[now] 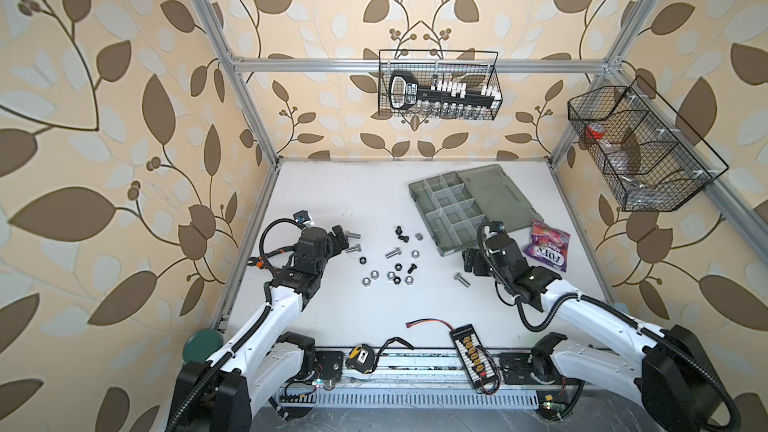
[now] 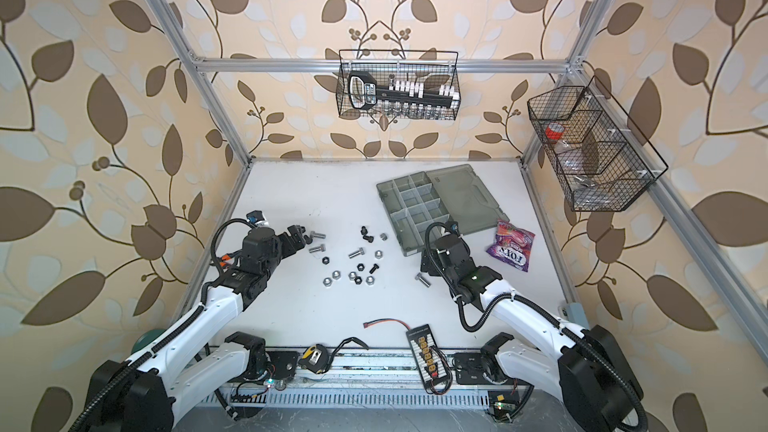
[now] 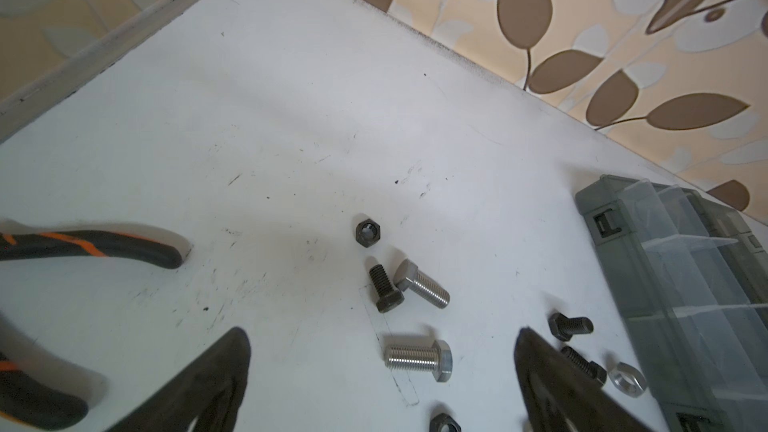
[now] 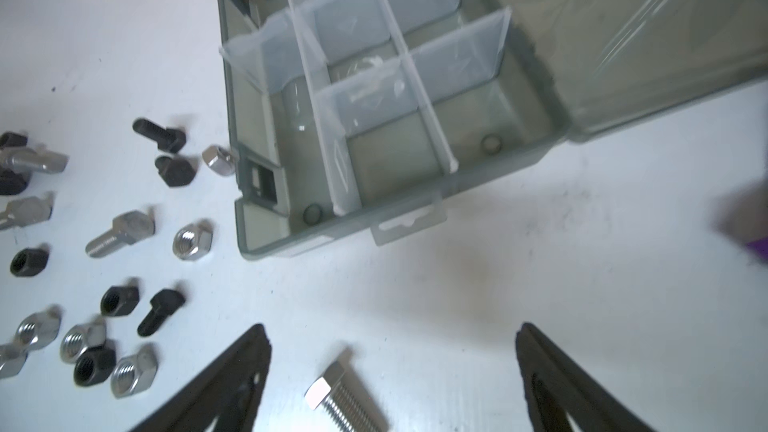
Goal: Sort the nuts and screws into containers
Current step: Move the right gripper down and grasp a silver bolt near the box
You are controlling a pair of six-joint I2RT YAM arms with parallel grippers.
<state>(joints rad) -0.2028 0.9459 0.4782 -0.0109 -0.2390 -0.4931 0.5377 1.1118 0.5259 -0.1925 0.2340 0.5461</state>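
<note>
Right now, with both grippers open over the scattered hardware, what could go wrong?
The silver bolt lies slanted between the open jaws of the right gripper; closing on its round shaft could roll it away. The black bolt sits tight beside a second silver bolt near the left gripper, so a grasp there may catch both.

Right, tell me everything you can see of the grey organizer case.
The organizer case is translucent smoky-grey plastic, lying flat and open on the white table at the back right. Its hinged lid is folded fully back onto the table. Thin, paler dividers split it into small rectangular compartments, all seemingly empty. A latch sits on its side wall, a hang tab on its near end.
</note>
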